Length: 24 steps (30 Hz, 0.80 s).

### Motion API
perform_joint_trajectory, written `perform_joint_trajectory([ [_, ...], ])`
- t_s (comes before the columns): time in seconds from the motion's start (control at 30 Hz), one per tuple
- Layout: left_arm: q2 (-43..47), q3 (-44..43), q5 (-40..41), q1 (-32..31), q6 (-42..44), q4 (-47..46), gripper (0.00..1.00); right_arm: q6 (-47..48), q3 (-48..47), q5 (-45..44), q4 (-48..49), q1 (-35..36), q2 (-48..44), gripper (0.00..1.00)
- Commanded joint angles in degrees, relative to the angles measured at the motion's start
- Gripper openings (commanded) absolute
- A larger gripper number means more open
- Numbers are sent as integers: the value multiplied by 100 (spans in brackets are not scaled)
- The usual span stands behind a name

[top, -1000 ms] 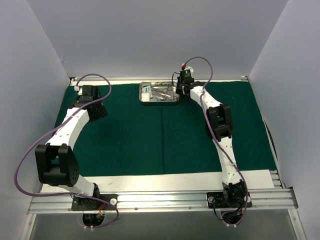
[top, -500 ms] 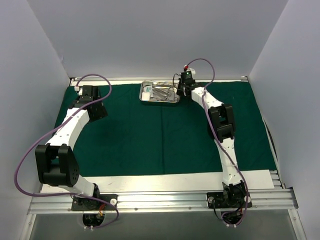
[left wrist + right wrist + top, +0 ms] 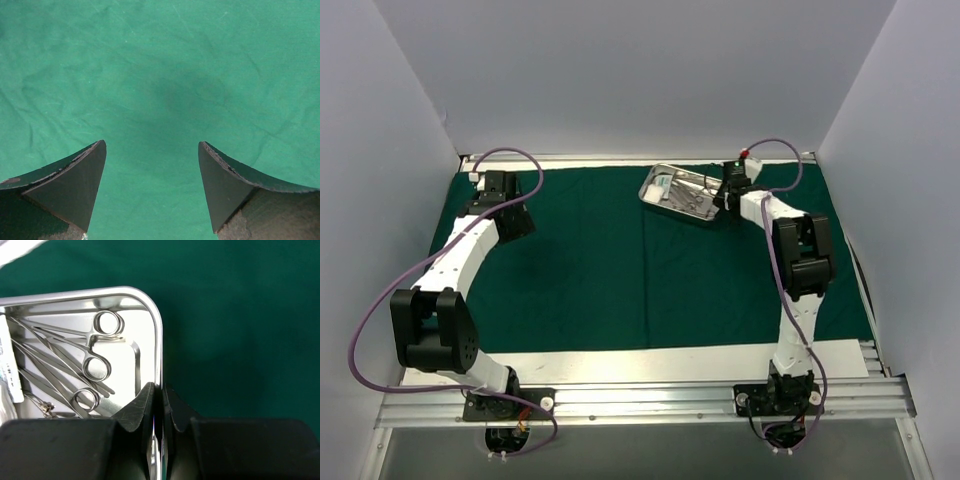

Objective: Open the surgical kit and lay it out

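The dark green drape (image 3: 620, 270) lies spread flat over the table. The shiny steel tray (image 3: 659, 204) sits on it at the back, right of centre, turned at an angle. It holds silver scissor-like instruments (image 3: 95, 367) and a small white packet (image 3: 662, 186). My right gripper (image 3: 724, 197) is shut on the tray's right rim (image 3: 158, 340); one finger is inside the tray, the other outside. My left gripper (image 3: 152, 150) is open and empty, just above bare drape at the back left (image 3: 500, 196). I see a white gauze wad at the tray's left end.
A white strip (image 3: 650, 362) shows at the drape's near edge, before the aluminium rail (image 3: 640, 400). Grey walls close in on the left, back and right. The tray lies close to the back edge of the table.
My right gripper has swung to the right with the tray's rim in it. The tray has slid right and turned clockwise. The left arm has not moved.
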State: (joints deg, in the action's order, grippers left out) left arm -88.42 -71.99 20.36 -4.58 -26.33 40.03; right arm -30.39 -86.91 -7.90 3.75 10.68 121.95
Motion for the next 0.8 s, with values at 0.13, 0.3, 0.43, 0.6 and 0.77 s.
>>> perform_joint_trajectory([
  [0.13, 1, -61, 82, -26, 14, -162, 84, -985, 1597, -1019, 881, -505, -1585, 0],
  [0.3, 0, -79, 73, -25, -13, -154, 84, -1802, 2686, -1582, 961, -751, -2472, 0],
  [0.43, 18, -61, 47, -34, -48, -162, 84, -2653, 3161, -2127, 707, -813, -2843, 0],
  [0.6, 36, -44, 47, -34, -74, -171, 84, -3516, 3567, -2462, 364, -822, -3063, 0],
  [0.77, 44, -35, 56, -26, -92, -171, 84, -4211, 3866, -2558, -75, -717, -3177, 0],
])
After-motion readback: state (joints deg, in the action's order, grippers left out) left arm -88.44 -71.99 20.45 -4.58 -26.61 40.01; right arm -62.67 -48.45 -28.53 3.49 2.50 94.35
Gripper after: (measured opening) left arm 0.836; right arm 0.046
